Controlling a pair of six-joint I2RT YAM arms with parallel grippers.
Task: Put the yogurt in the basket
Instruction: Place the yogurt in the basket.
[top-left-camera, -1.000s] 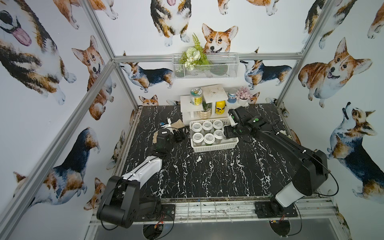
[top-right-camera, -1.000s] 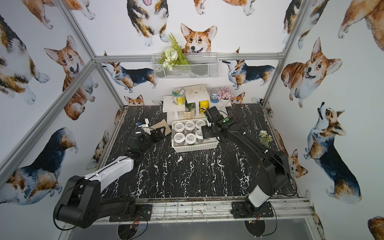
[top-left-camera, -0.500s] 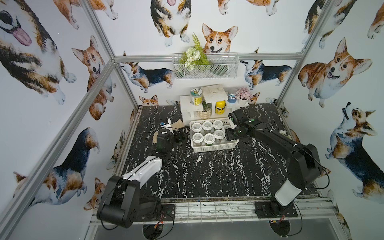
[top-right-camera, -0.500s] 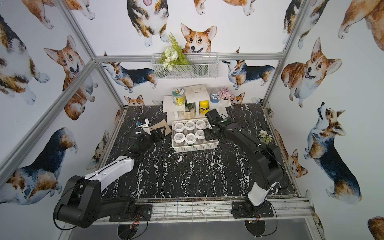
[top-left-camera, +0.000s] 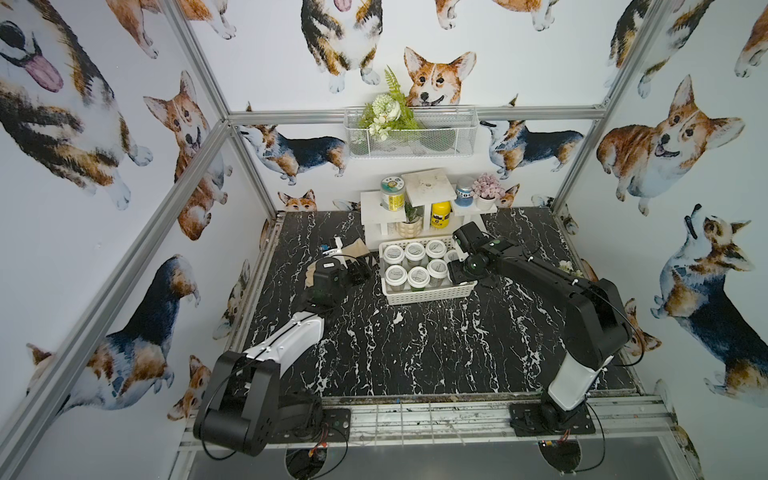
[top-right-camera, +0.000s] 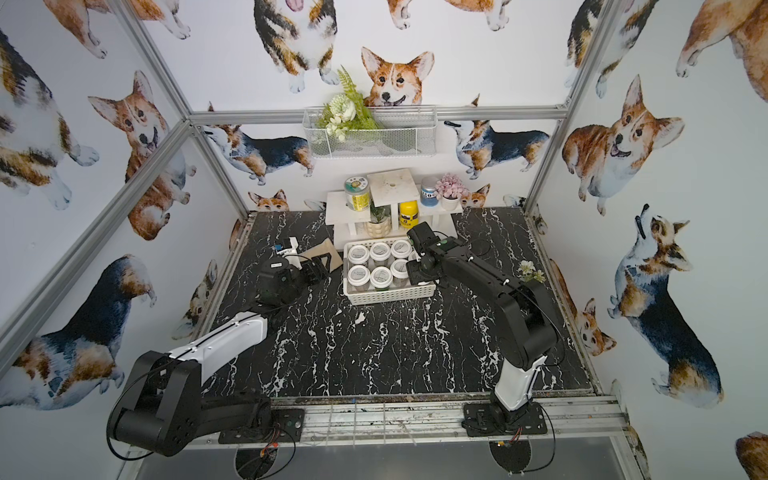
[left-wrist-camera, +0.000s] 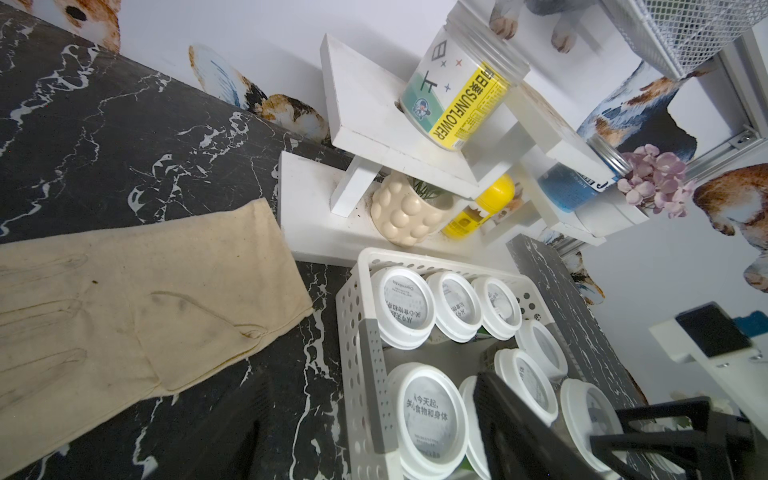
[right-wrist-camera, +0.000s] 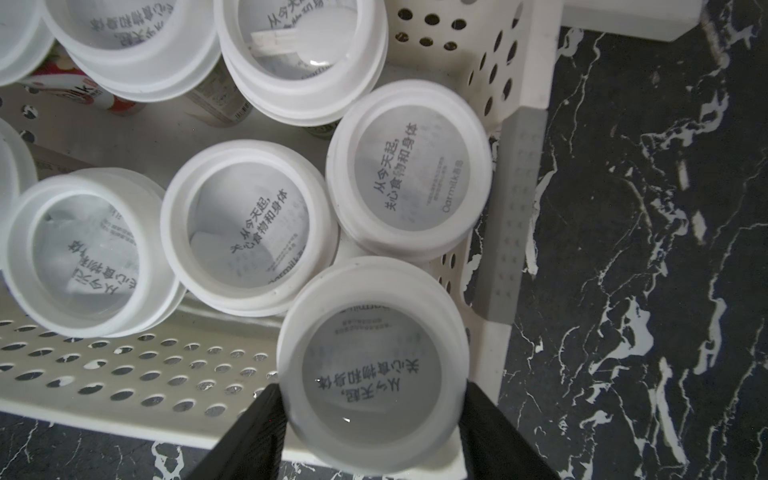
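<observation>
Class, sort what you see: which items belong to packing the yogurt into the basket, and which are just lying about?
Job: yogurt jars, held jar, white plastic basket, right gripper.
Lying about: glove, sunflower jar, yellow bottle, wire basket, plant pot.

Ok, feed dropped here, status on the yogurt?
Right pincer shut on a yogurt jar at basket corner. Left pincer open, empty, beside basket. Seven jars inside. Nothing in the way.

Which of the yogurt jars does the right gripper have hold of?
The jar at the corner of the basket, its lid pinched between the black fingers of the right gripper; the other jars stand free, untouched.
</observation>
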